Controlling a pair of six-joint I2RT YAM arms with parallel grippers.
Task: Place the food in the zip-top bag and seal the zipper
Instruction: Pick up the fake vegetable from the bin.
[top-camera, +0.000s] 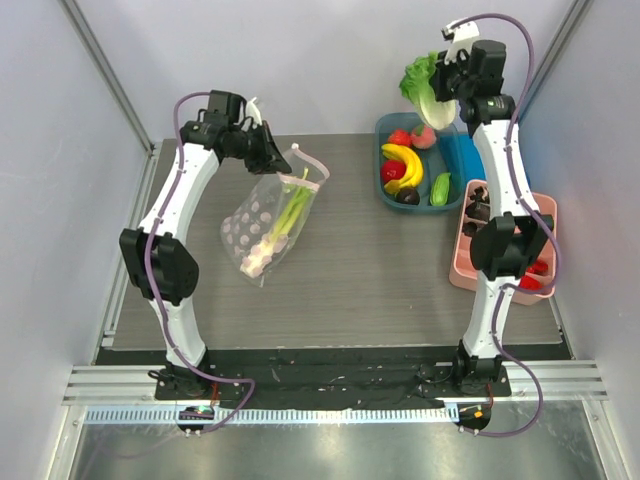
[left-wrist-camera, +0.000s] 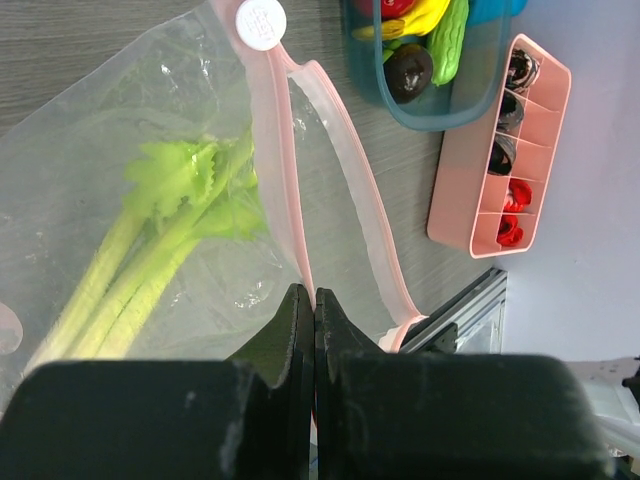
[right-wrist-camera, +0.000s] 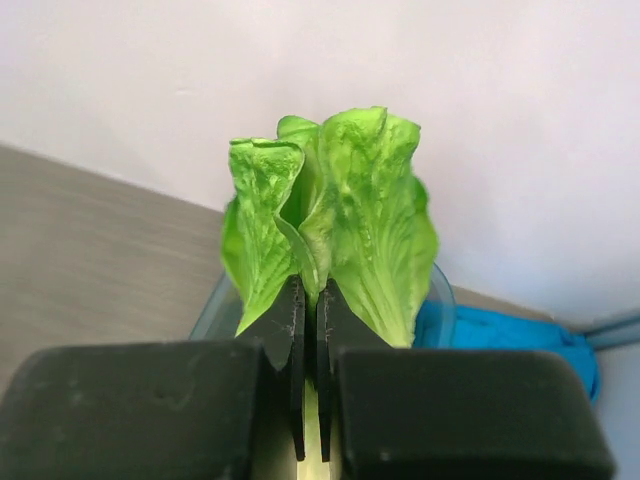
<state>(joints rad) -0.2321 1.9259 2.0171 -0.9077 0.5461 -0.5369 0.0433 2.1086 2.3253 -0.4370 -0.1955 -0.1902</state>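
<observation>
My left gripper (top-camera: 275, 158) is shut on the pink zipper (left-wrist-camera: 285, 190) edge of the zip-top bag (top-camera: 262, 225) and holds the bag up so it hangs above the table. The bag's mouth gapes open to the right of my fingertips (left-wrist-camera: 314, 300). A long white-green celery stalk (top-camera: 290, 215) lies inside the clear bag (left-wrist-camera: 120, 120), its leafy end (left-wrist-camera: 190, 185) near the mouth. High over the blue bin, my right gripper (top-camera: 443, 85) is shut on the leafy green lettuce head (top-camera: 425, 85). Its leaves (right-wrist-camera: 340, 210) stand up past the fingertips (right-wrist-camera: 312, 295). A small red fruit (top-camera: 394, 172) lies in the bin.
The blue bin (top-camera: 460, 165) at the back right holds yellow bananas (top-camera: 405, 162), a dark round item (top-camera: 408, 196) and a green vegetable (top-camera: 440, 190). A pink divided tray (top-camera: 462, 270) with dark and red pieces sits at the right edge. Walls enclose the table on three sides.
</observation>
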